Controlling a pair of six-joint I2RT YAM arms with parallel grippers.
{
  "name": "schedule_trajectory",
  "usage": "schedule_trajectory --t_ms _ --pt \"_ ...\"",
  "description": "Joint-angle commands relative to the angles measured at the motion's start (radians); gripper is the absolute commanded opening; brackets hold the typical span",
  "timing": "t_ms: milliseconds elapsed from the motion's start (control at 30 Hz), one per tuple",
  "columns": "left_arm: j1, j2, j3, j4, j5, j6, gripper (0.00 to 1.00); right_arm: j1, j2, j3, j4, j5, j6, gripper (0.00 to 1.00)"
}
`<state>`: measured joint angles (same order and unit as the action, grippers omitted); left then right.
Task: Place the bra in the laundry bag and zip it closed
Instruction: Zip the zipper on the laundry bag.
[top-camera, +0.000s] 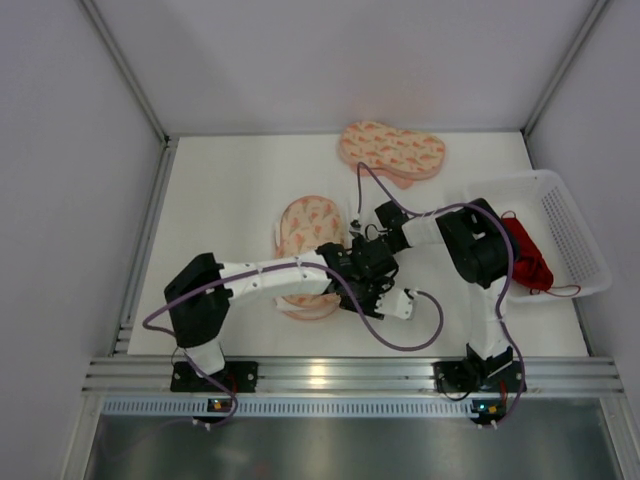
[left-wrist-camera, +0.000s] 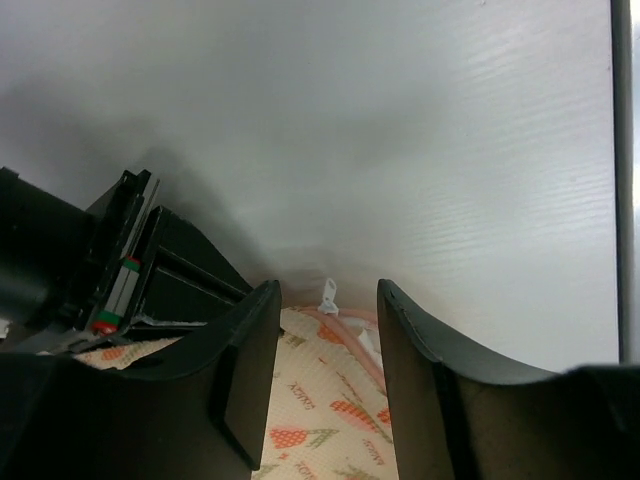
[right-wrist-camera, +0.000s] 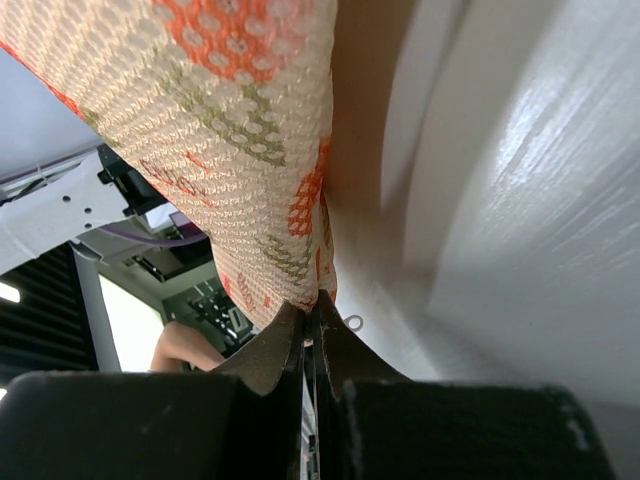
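Left tool (left-wrist-camera: 328, 293): fingers spread, gap between them, straddling the printed edge of the laundry bag (top-camera: 310, 225). A small white tab (left-wrist-camera: 329, 295) at that edge sits right between the fingertips, and I can't tell if either finger touches it. The bag lies on the desk (top-camera: 220, 200), left of centre. Its long axis runs near-to-far, with one lobe toward the back wall and the other toward the arm bases. The left arm crosses over its waist, so only the two lobes show from above. Right tool (right-wrist-camera: 310, 312): fingers pressed together, pinching the bag's mesh fabric at its right edge, and the cloth rises away from the pinch point. Both tools meet at the bag's right side, close together, and the right tool's black body shows just left of the left fingers in the left wrist view. Twin pouch (top-camera: 392, 150) is at the back of the desk, flat, well apart from the tools, with its long axis left-to-right. White basket (top-camera: 575, 230) is at the right edge of the desk, behind the right arm's elbow. The bra (top-camera: 525, 255) is inside it as a bunched red heap stretched roughly near-to-far. Can't tell which way the cups face. A thin red strap trails over the basket's near rim.
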<state>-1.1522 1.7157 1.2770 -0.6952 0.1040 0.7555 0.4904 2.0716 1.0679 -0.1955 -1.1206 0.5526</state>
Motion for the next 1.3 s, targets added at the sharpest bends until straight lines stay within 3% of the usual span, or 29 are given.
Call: schedule_trajectory --t_ms 0,467,800,1000,1267 --pt "-0.009 0.073 0.152 -0.217 -0.024 0.097 0.50 0.014 -0.011 0.006 0.057 -0.012 0.020 0.00" --pt "-0.024 0.286 0.272 -0.334 -0.170 0.119 0.54 0.016 -0.007 0.010 0.059 -0.004 0.035 0.00" --pt "-0.026 0.387 0.306 -0.346 -0.268 0.100 0.50 0.019 -0.016 0.006 0.056 -0.001 0.032 0.00" --pt "-0.026 0.407 0.317 -0.405 -0.261 0.087 0.38 0.017 -0.015 0.012 0.033 -0.004 0.014 0.00" --pt "-0.041 0.378 0.297 -0.457 -0.187 0.057 0.00 0.010 -0.022 0.012 0.019 0.010 -0.011 0.00"
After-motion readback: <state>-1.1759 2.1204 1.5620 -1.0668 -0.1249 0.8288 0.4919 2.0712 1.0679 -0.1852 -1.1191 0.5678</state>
